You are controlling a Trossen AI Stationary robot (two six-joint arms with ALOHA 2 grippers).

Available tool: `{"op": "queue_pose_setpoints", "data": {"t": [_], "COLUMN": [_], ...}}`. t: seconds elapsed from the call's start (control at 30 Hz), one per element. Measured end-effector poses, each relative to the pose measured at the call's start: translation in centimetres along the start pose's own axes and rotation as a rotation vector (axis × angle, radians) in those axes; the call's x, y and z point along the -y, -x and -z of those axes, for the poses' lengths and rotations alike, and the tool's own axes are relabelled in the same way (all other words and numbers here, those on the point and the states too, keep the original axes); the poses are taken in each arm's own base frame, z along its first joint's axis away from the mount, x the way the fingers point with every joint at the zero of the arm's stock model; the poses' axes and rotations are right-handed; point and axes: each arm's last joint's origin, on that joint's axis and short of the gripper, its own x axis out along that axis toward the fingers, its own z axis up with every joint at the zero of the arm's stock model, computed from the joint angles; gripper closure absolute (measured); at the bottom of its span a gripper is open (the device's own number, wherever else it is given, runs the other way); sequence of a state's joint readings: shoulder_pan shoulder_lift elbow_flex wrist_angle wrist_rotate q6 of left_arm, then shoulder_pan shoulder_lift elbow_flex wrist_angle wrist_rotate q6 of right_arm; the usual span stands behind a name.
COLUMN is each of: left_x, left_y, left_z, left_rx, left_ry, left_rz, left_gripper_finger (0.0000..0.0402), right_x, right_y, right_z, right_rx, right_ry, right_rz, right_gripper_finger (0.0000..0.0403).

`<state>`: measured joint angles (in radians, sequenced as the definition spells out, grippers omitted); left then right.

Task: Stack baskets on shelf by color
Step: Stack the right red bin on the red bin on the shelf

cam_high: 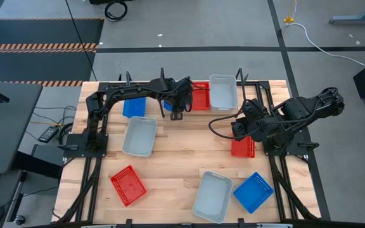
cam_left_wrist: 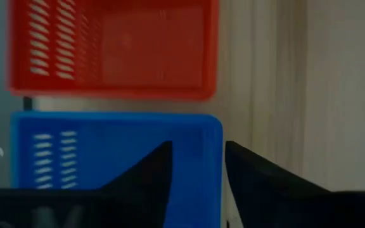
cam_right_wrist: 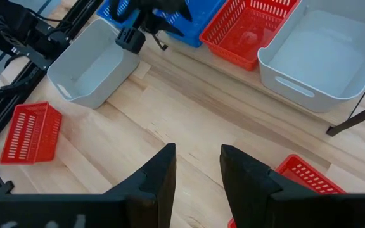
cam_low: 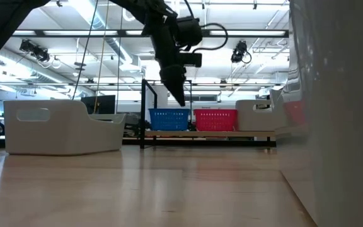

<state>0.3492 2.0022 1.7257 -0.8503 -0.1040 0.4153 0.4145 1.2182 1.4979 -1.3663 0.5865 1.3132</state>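
Shelf (cam_high: pixel 246 83) along the table's far edge carries three baskets side by side: blue basket (cam_low: pixel 169 119), red basket (cam_low: pixel 215 119), grey basket (cam_high: pixel 223 92).

Left gripper (cam_high: pixel 176 114) hangs over the blue basket's near rim; jaws apart, straddling the rim edge in the wrist view, nothing clamped.

Right gripper (cam_right_wrist: pixel 196 166) sits above bare wood near a second red basket (cam_high: pixel 243 147); jaws apart, empty.

Loose on table (cam_high: pixel 170 164): blue tray (cam_high: pixel 134 106), grey tray (cam_high: pixel 139 136), red tray (cam_high: pixel 128 185), second grey tray (cam_high: pixel 212 196), second blue tray (cam_high: pixel 253 191).
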Motion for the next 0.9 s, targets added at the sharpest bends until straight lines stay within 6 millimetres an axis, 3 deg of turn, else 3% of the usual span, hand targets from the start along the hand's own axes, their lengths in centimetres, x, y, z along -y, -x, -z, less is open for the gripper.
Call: {"op": "queue_pose_setpoints", "data": {"t": [0.37, 0.7, 0.9], "left_x": [-0.5, 2.4, 4.5], "left_y": [5.0, 11.3, 13.5], "left_z": [-1.3, -2.7, -3.3], "left_rx": [-0.050, -0.018, -0.019], "left_ry": [0.019, 0.007, 0.044], "left_rz": [0.036, 0.262, 0.329], "left_gripper_finger": [0.0212, 0.0231, 0.0246], "right_x": [0.0, 0.1, 0.1], "right_y": [0.0, 0.0, 0.0], "right_z": [0.0, -0.1, -0.1], "right_rx": [0.001, 0.049, 0.049], "right_ry": [0.008, 0.052, 0.087], "right_rz": [0.001, 0.020, 0.022], "right_gripper_finger": [0.0274, 0.0274, 0.0274]}}
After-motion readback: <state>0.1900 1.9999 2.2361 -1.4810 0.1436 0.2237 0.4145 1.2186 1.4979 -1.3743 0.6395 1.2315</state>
